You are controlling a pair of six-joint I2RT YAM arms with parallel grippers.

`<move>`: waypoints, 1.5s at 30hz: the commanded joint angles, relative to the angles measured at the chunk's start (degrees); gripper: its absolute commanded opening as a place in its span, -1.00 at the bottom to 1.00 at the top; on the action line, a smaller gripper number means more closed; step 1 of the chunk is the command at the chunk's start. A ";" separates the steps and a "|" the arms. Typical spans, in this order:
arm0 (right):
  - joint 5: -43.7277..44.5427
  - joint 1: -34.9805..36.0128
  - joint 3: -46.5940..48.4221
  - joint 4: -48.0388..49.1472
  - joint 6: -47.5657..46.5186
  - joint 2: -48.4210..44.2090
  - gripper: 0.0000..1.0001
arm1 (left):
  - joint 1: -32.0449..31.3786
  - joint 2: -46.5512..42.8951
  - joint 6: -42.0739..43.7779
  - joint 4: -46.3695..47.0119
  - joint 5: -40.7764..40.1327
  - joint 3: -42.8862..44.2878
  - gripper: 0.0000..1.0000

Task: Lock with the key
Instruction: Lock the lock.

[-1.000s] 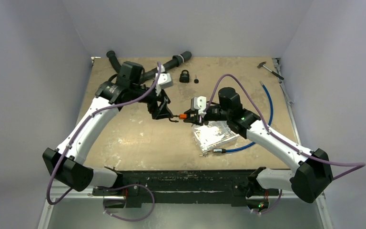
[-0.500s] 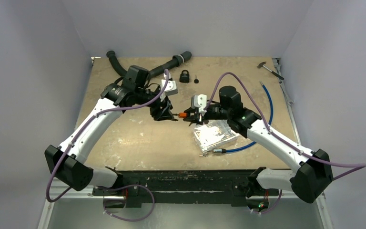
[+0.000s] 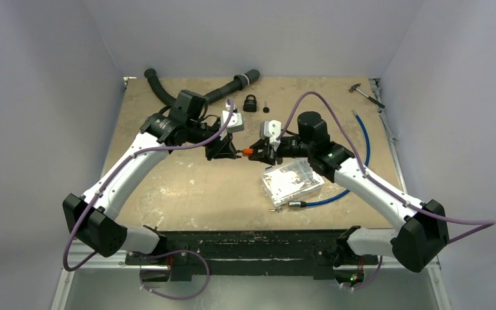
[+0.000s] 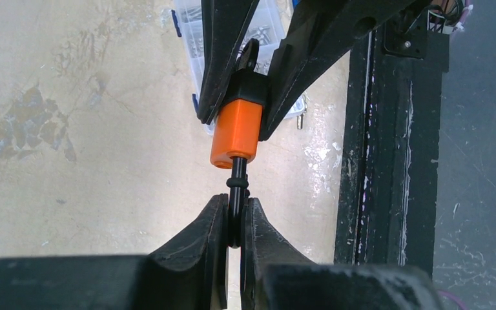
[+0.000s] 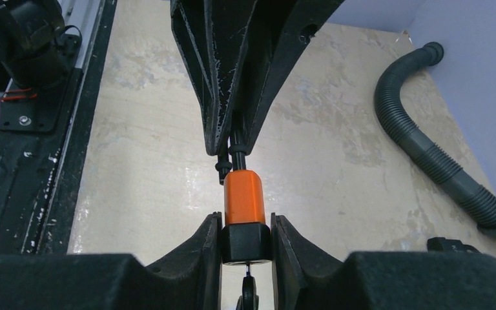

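An orange padlock (image 3: 248, 152) with a black end is held level above the table's middle, between both arms. My right gripper (image 5: 246, 242) is shut on the black end of the padlock (image 5: 244, 197). The key (image 5: 248, 298) sticks out of that end, behind the fingers, and its black head (image 4: 250, 55) shows in the left wrist view. My left gripper (image 4: 234, 223) is shut on the black shackle (image 4: 237, 194) that comes out of the orange end of the padlock (image 4: 236, 132). One shackle leg (image 5: 220, 170) appears to stand free of the body.
A second black padlock (image 3: 250, 103) and a small key (image 3: 266, 108) lie at the back. A dark ribbed hose (image 3: 226, 90) runs along the back left. A clear plastic box (image 3: 292, 182) and a blue cable (image 3: 361, 155) lie under the right arm. A hammer (image 3: 366, 93) is far right.
My left gripper moved slightly down at the lock and went from open to shut on the shackle. The right gripper kept its hold and shifted slightly up and left.
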 commanded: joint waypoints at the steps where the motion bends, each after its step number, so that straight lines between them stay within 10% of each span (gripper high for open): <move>1: -4.58 -1.58 4.50 2.23 6.13 0.25 -0.72 | 0.12 -2.23 -3.13 5.79 1.09 -0.51 -1.00; 7: -7.00 -4.02 5.26 -0.64 6.47 -0.29 0.13 | 0.18 -3.96 -6.33 10.22 1.50 -0.69 -1.00; 14: -7.74 -5.59 3.97 -2.79 5.90 -2.62 0.41 | 0.14 -3.36 -7.90 9.83 4.24 1.78 -1.00; 45: -17.58 -5.84 8.60 -4.68 8.88 2.10 0.00 | 0.03 -3.85 -15.27 20.10 7.59 3.21 -1.00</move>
